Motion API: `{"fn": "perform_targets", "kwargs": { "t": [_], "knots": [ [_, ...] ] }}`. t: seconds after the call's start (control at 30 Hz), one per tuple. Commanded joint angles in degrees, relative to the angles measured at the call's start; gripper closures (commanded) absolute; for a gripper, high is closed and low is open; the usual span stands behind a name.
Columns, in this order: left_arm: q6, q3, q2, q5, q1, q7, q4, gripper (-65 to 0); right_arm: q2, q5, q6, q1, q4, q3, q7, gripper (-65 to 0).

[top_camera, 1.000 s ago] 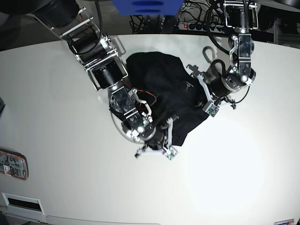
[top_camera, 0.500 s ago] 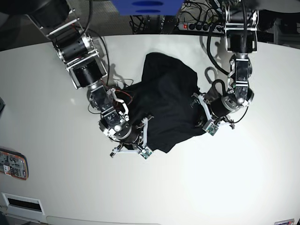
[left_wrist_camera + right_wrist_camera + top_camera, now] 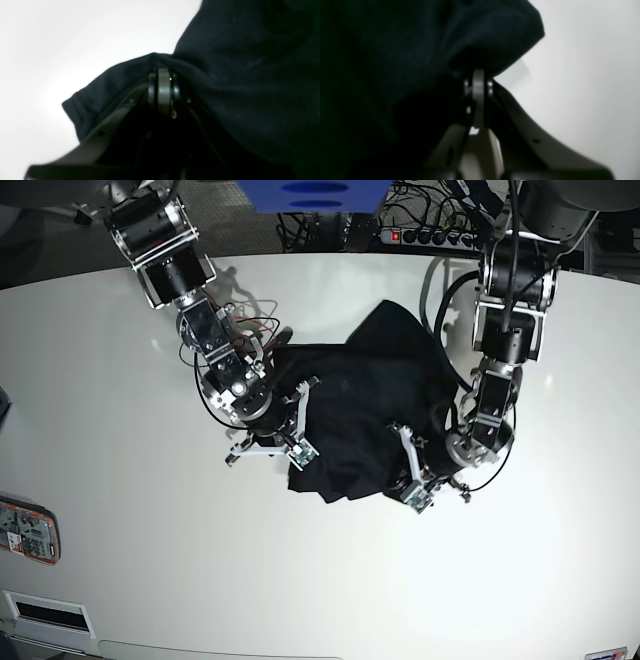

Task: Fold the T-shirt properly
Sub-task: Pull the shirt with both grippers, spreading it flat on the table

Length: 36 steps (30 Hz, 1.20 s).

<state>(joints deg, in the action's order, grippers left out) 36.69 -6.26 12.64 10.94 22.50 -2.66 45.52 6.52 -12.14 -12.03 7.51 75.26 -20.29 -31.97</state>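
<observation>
The black T-shirt (image 3: 370,395) lies bunched in the middle of the white table (image 3: 150,560). My right gripper (image 3: 298,432) is shut on the shirt's left edge. In the right wrist view its closed tips (image 3: 478,75) pinch a fold of the T-shirt (image 3: 395,45). My left gripper (image 3: 408,472) is shut on the shirt's front right edge. In the left wrist view the gripper's tips (image 3: 163,75) are together under a ridge of the T-shirt (image 3: 237,75), with a hemmed corner hanging at the left.
A power strip (image 3: 420,235) and cables lie beyond the table's far edge, beside a blue object (image 3: 310,192). An orange-trimmed device (image 3: 25,530) sits at the left edge. A white vent panel (image 3: 45,612) is at the front left corner.
The right gripper has moved left and then toward the back, and the left gripper has come forward. Both kept their hold, and the shirt has shifted and bunched between them.
</observation>
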Motion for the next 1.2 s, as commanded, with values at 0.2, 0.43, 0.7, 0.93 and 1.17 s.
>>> {"fn": "perform_targets", "kwargs": {
  "t": [0.2, 0.43, 0.7, 0.93, 1.17],
  "knots": [
    [-5.26, -7.32, -2.49, 1.06, 10.42, 1.12, -10.22, 0.0, 2.57, 0.67, -1.11, -8.52, 10.32, -0.5, -2.54, 0.0],
    [-9.65, -11.1, -6.45, 1.06, 14.99, 1.12, -13.56, 0.0, 2.4, -2.32, -1.02, -17.05, 18.14, -5.33, -2.98, 0.0],
    [-10.27, -12.33, -10.75, 1.06, 14.9, 1.12, -13.56, 0.0, -1.21, -16.65, -0.93, -17.49, 18.85, -15.71, -3.07, 0.0],
    [-10.27, -11.1, -7.06, 0.53, 11.65, 1.21, -0.55, 0.0, -1.82, -18.06, -0.93, -17.4, 20.25, -15.53, -3.07, 0.0],
    [-10.27, 6.04, -6.89, 0.71, -4.44, 1.56, 37.52, 0.0, -1.47, -17.88, -0.93, -17.05, 20.34, -8.06, -2.72, 0.0]
  ]
}}
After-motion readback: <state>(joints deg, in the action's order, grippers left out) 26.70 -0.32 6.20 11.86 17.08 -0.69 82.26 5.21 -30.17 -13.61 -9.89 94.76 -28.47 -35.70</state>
